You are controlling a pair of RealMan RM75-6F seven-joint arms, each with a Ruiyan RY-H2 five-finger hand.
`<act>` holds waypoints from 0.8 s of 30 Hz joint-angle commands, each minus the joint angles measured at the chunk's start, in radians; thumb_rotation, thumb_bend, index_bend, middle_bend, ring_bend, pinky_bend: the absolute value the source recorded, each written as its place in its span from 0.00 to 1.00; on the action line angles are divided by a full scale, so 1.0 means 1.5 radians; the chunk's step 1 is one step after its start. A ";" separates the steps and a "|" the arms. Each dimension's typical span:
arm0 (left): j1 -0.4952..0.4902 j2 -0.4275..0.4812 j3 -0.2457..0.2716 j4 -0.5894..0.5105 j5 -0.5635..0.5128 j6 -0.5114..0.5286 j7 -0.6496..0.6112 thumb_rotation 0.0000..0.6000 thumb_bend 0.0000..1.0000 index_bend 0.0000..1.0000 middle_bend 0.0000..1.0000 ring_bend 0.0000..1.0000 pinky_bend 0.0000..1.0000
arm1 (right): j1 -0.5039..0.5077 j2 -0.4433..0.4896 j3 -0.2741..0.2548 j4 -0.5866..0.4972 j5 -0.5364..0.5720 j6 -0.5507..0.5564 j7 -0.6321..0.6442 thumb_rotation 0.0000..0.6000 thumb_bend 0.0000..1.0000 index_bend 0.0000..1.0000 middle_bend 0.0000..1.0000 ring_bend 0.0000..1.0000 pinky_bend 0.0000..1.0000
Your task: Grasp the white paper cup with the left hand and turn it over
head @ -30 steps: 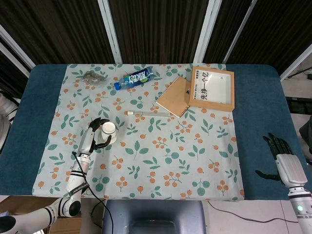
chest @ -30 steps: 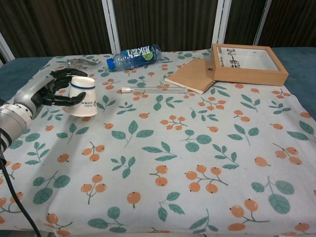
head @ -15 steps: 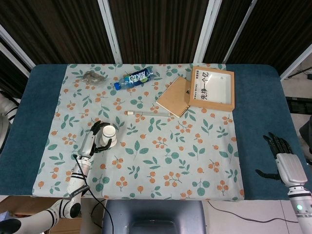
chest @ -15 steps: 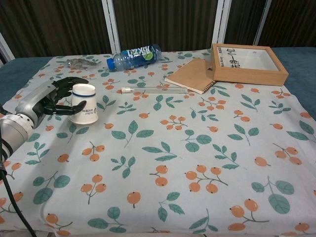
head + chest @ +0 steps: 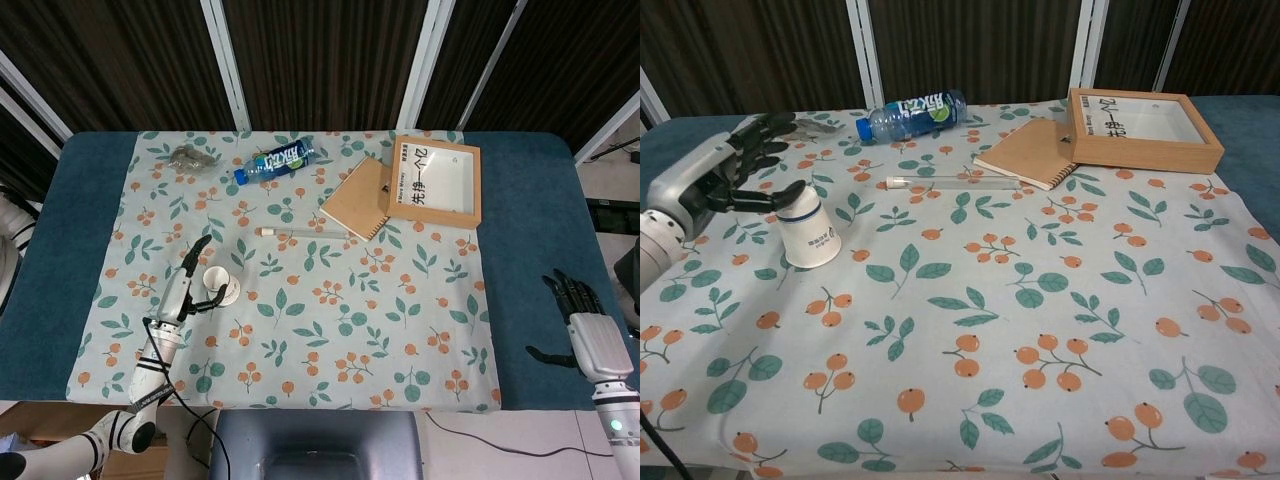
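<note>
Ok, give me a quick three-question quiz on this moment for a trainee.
1. True or false: the cup stands on the cloth with its wide end down.
2. Which hand is right beside the cup? A) left hand B) right hand C) neither
3. Fill in: the bottle lies on its ____.

Key: 1 true; 2 A; 3 side.
</note>
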 commanded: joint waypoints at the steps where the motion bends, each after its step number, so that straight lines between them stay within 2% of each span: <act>1: 0.023 0.110 0.027 -0.110 0.060 0.054 0.096 1.00 0.40 0.01 0.00 0.00 0.00 | -0.004 0.004 0.003 0.000 -0.003 0.013 -0.004 1.00 0.20 0.00 0.00 0.00 0.00; 4: 0.050 0.214 0.057 -0.197 0.080 0.067 0.247 1.00 0.40 0.03 0.00 0.00 0.00 | -0.011 0.001 0.006 0.009 -0.008 0.033 -0.004 1.00 0.20 0.00 0.00 0.00 0.00; 6: 0.083 0.281 0.078 -0.251 0.081 0.095 0.380 1.00 0.40 0.07 0.02 0.00 0.00 | -0.017 -0.002 0.009 0.018 -0.012 0.052 -0.003 1.00 0.20 0.00 0.00 0.00 0.00; 11: 0.128 0.329 0.102 -0.314 0.070 0.130 0.463 1.00 0.40 0.07 0.02 0.00 0.00 | -0.024 -0.008 0.011 0.031 -0.018 0.074 -0.006 1.00 0.20 0.00 0.00 0.00 0.00; 12: 0.155 0.354 0.122 -0.335 0.065 0.145 0.495 1.00 0.40 0.04 0.01 0.00 0.00 | -0.028 -0.012 0.013 0.038 -0.021 0.088 -0.016 1.00 0.20 0.00 0.00 0.00 0.00; 14: 0.219 0.369 0.161 -0.295 0.055 0.196 0.567 1.00 0.40 0.01 0.00 0.00 0.00 | -0.045 -0.025 0.013 0.060 -0.004 0.109 -0.112 1.00 0.20 0.00 0.00 0.00 0.00; 18: 0.256 0.361 0.182 -0.226 0.057 0.213 0.559 1.00 0.40 0.00 0.00 0.00 0.00 | -0.054 -0.022 0.001 0.050 -0.006 0.107 -0.134 1.00 0.20 0.00 0.00 0.00 0.00; 24: 0.288 0.349 0.180 -0.174 0.070 0.250 0.515 1.00 0.40 0.00 0.00 0.00 0.00 | -0.063 -0.026 0.000 0.052 -0.011 0.120 -0.133 1.00 0.20 0.00 0.00 0.00 0.00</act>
